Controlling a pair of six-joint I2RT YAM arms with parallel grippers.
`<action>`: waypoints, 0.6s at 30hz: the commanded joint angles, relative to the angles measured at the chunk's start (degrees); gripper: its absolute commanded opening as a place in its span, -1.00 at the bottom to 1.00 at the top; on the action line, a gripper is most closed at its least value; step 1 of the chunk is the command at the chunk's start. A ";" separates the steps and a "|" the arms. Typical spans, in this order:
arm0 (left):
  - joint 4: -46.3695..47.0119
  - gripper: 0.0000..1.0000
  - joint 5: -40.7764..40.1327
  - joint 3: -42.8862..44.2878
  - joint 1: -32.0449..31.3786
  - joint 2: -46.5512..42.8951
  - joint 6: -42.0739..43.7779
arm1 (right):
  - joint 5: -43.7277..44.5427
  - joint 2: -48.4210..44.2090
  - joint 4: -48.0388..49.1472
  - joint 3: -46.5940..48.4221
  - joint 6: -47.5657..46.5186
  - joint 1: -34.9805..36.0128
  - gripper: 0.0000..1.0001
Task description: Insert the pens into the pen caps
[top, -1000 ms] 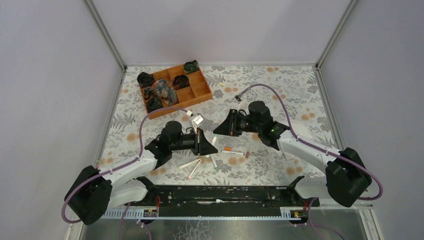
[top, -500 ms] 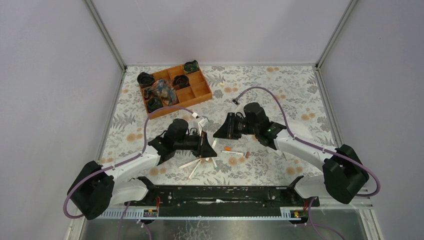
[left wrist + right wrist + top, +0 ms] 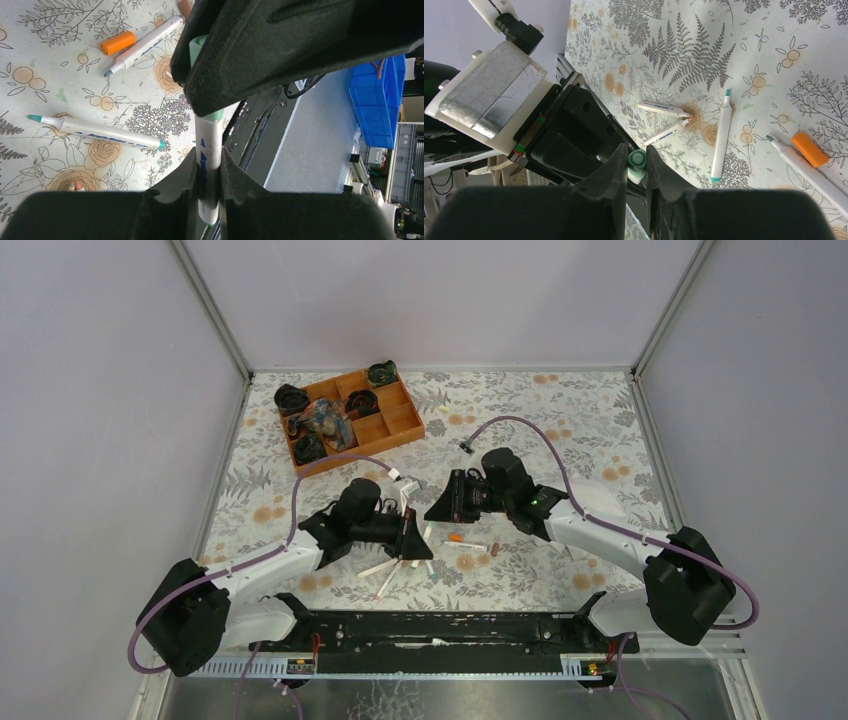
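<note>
The left gripper (image 3: 207, 172) has its jaws clamped on the barrel of a thin white plastic pen (image 3: 208, 145). It holds the pen clear of the floral-printed worktop (image 3: 45, 80), with the free end facing the other arm. The right gripper (image 3: 635, 155) has its jaws pinched around a short mint-green plastic pen cap (image 3: 636, 164), set end-on to that pen so a straight push can join them. Whether the cap is fully seated cannot be told. Loose white pens (image 3: 722, 135) and an orange pen cap (image 3: 809, 149) lie on the worktop below, apparently left for later pairings.
</note>
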 commanded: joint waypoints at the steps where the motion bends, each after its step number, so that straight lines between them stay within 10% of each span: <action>1: 17.92 -1.00 -4.06 4.73 1.03 0.00 -0.51 | -17.42 -0.64 -2.66 -1.63 2.27 7.99 -1.00; 18: 18.80 -1.00 -3.59 5.16 2.25 -0.77 -1.57 | -23.15 -3.68 -9.35 -2.11 -7.37 11.29 -1.00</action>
